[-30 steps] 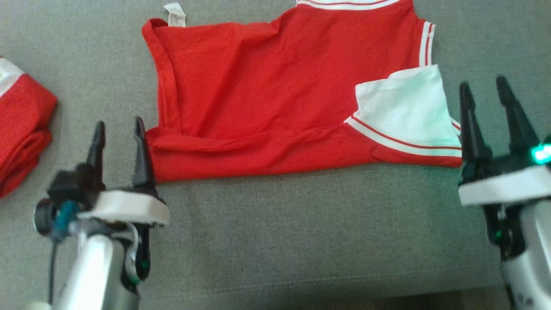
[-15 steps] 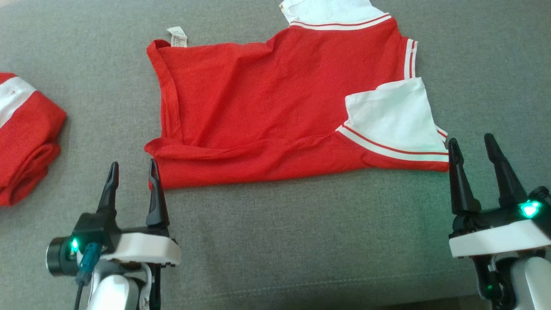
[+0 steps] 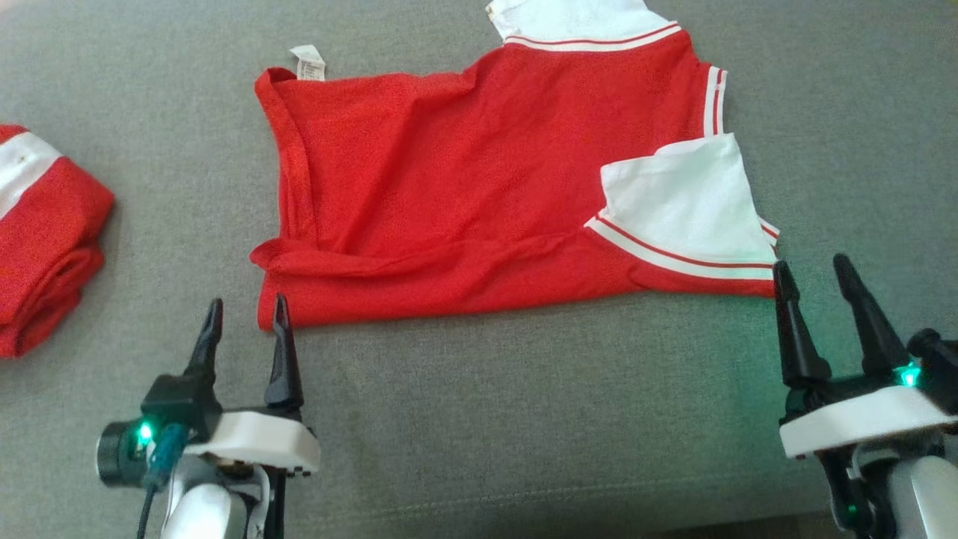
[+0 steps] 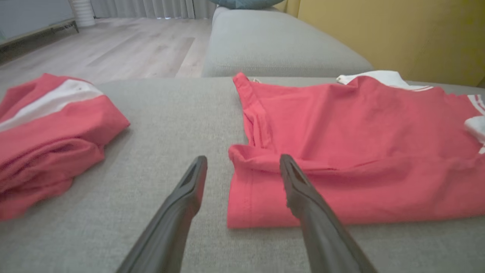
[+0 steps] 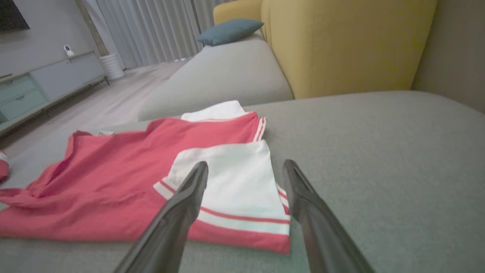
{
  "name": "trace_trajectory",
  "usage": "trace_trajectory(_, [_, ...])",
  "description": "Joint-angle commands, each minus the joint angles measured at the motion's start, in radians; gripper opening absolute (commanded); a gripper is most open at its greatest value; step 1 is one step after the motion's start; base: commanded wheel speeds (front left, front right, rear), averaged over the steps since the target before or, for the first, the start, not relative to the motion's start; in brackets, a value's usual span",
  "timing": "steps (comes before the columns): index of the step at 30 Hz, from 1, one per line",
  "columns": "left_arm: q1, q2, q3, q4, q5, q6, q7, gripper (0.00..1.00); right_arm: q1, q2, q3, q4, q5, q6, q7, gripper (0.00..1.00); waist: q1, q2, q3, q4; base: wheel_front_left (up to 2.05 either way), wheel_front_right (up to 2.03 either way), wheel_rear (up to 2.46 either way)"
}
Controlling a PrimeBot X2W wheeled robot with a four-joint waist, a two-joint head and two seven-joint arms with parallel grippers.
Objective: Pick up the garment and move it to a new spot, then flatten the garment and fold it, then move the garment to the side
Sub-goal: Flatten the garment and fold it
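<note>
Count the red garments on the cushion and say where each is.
2. One red shirt lies spread across the middle of the grey cushion. A second, bunched red garment sits at the far left, partly cut off by the frame. Others may lie out of view.

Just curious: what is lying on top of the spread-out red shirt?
A white sleeve with red-striped trim is folded over onto the red shirt. The red cloth beneath it is covered, and so is the grey cushion under the shirt.
</note>
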Motion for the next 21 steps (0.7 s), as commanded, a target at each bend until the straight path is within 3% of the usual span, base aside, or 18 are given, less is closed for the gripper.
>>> trace_trajectory(1, [-0.039,0.006,0.024,0.001,-0.02,-0.013,0.008,1.0,-0.015,-0.027,0.007,0.001,0.001,0.004,0.024,1.0,0.0,-0.0001,0.015,0.001,0.0,0.0,0.0])
trace_trajectory(10, [-0.111,-0.009,0.017,0.122,-0.096,-0.07,0.07,1.0,-0.097,-0.072,0.005,0.157,0.051,0.004,0.146,1.0,0.0,-0.0001,0.074,0.007,0.0,0.0,0.0])
trace_trajectory(19, [-0.159,-0.017,0.019,0.204,-0.177,-0.123,0.162,1.0,-0.185,-0.077,0.048,0.252,0.098,0.004,0.27,1.0,0.0,-0.0001,0.104,0.007,0.0,0.0,0.0])
trace_trajectory(20, [-0.161,-0.016,0.015,0.207,-0.183,-0.13,0.178,0.87,-0.192,-0.078,0.052,0.262,0.105,0.004,0.287,1.0,0.0,-0.0001,0.106,0.007,0.0,0.0,0.0])
trace_trajectory(21, [-0.163,-0.016,0.014,0.207,-0.192,-0.137,0.191,0.46,-0.199,-0.078,0.056,0.27,0.113,0.004,0.3,1.0,0.0,-0.0001,0.108,0.008,0.0,0.0,0.0])
